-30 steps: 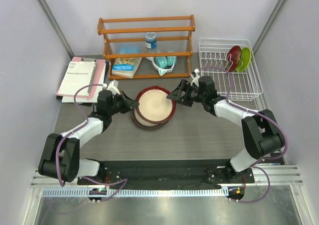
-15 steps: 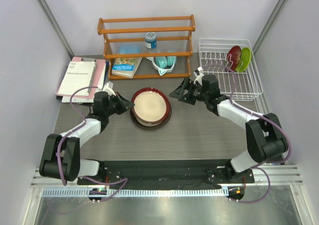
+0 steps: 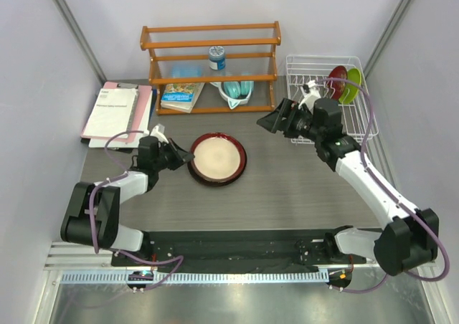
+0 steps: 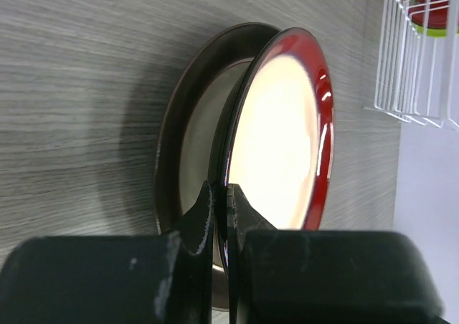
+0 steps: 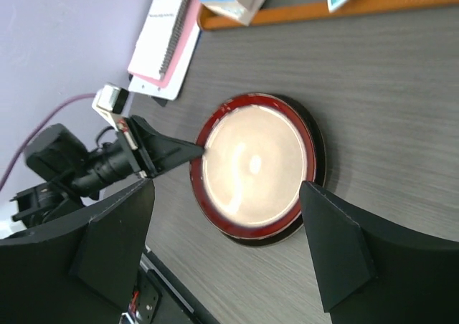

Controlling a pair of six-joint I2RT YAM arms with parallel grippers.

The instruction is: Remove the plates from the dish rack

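A large plate with a dark red rim and cream centre [image 3: 217, 158] lies on a dark grey-brown plate [image 3: 199, 175] mid-table. My left gripper [image 3: 188, 156] is shut on the red plate's left rim. In the left wrist view the fingertips [image 4: 215, 195] pinch that rim, holding it slightly off the dark plate [image 4: 188, 123]. My right gripper [image 3: 276, 121] hangs open and empty, above and right of the stack, near the white dish rack [image 3: 310, 116]. A small red plate [image 3: 336, 82] and a lime green plate [image 3: 351, 85] stand upright in the rack. The right wrist view looks down on the red-rimmed plate [image 5: 254, 163].
An orange wooden shelf [image 3: 211, 69] stands at the back, holding a book [image 3: 181, 96], a teal object [image 3: 237, 89] and a jar [image 3: 216, 56]. A pink clipboard with papers [image 3: 118, 112] lies at the back left. Grey walls close in both sides.
The right gripper moved away from the red-rimmed plate's right edge, then rose and drew back right towards the rack. The plate settled onto the dark plate. The left gripper kept its grip.
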